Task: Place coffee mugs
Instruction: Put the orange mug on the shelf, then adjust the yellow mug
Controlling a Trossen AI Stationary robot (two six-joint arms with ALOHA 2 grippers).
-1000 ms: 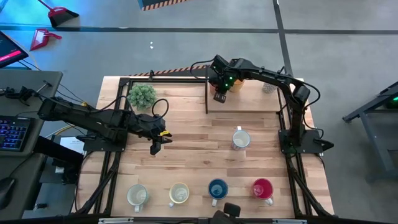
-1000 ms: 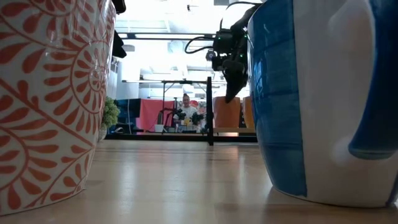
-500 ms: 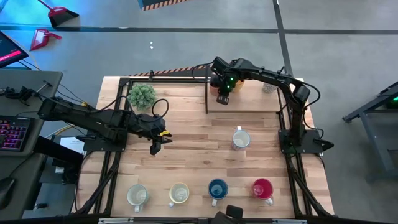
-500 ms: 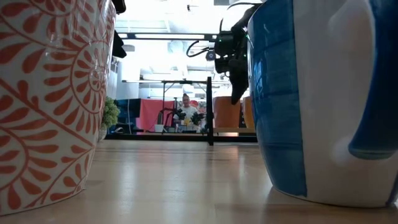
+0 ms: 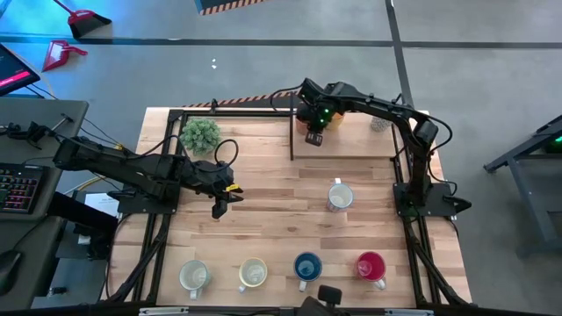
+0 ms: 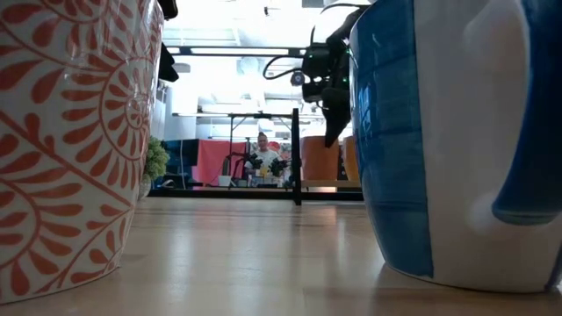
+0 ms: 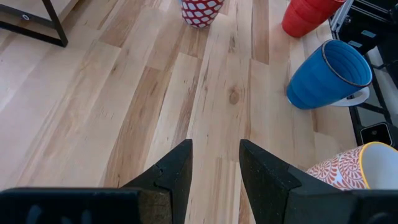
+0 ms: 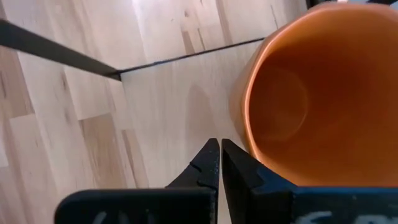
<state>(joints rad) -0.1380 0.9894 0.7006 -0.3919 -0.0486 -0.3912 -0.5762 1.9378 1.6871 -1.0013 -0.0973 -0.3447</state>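
Four mugs line the table's near edge.

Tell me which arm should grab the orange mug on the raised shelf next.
Right. The right gripper hangs directly beside the orange mug on the shelf, fingers shut, so it must open first. The left gripper waits open over mid-table, far from the shelf.

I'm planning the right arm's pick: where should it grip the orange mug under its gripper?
Probably the rim wall. The orange mug stands upright with its mouth open toward the right gripper, whose fingers are nearly closed just beside the rim. Come from above, open, one finger inside and one outside the wall. No handle shows here.
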